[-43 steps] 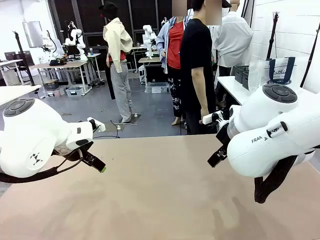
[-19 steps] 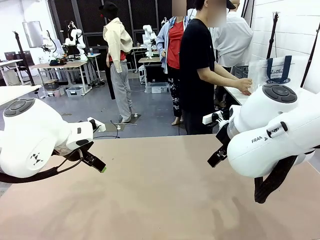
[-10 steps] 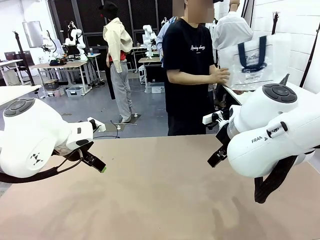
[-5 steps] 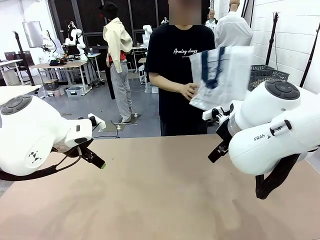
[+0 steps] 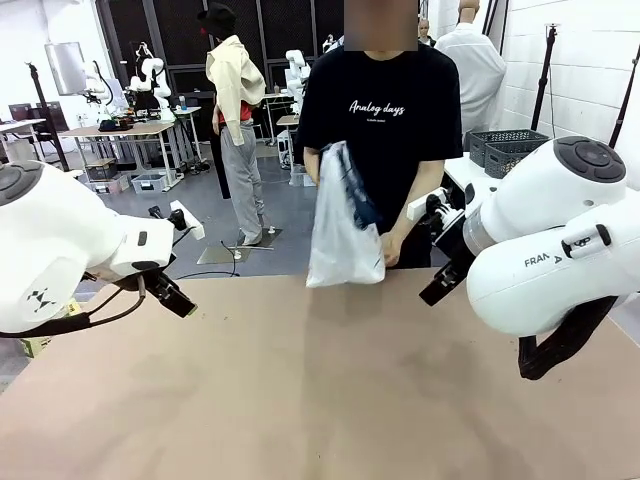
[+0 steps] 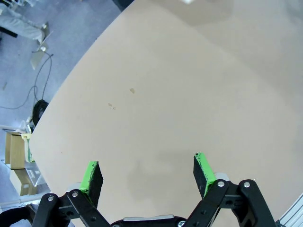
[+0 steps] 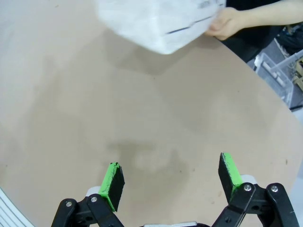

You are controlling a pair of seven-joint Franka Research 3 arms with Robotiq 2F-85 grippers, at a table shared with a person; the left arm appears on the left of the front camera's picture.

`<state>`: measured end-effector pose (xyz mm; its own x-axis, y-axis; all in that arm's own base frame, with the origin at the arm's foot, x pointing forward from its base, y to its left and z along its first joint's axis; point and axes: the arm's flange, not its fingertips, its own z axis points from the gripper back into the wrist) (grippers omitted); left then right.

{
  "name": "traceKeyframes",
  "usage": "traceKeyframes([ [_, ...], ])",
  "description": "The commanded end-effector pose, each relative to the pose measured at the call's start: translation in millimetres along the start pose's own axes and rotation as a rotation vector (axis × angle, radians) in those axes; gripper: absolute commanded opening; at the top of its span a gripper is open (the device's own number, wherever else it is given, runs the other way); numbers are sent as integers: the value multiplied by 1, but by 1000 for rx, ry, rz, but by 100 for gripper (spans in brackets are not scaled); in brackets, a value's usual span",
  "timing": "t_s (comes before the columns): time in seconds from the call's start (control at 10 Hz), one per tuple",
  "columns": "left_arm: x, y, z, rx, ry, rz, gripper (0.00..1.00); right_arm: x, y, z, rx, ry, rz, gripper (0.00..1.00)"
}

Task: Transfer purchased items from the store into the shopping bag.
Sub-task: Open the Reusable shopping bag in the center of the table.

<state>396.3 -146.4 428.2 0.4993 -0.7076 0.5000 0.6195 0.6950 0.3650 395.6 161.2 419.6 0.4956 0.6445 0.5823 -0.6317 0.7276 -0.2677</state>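
The shopping bag (image 5: 345,225) is held upright at the far edge of the table (image 5: 320,400) by the person's hand (image 7: 227,22), its bottom at or just above the tabletop, presumably so that it can be set down within reach of both arms. The left gripper (image 6: 147,168) and the right gripper (image 7: 169,177) are poised spread wide and empty over bare tabletop on either side, apparently so that the middle is free for the bag. What the bag contains cannot be told.

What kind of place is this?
Probably a robotics lab, not a real shop: white robot arms at a tan table, a person holding a shopping bag, workbenches behind.
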Motion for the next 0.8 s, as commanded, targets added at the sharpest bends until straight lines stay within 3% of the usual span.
traceKeyframes([
  [0.0,-2,1,-8,-8,-13,22,100,-1,1,-2,-4,5,-8,100],
  [0.7,-3,0,-7,-7,3,8,100,-1,0,-1,0,2,-3,100],
])
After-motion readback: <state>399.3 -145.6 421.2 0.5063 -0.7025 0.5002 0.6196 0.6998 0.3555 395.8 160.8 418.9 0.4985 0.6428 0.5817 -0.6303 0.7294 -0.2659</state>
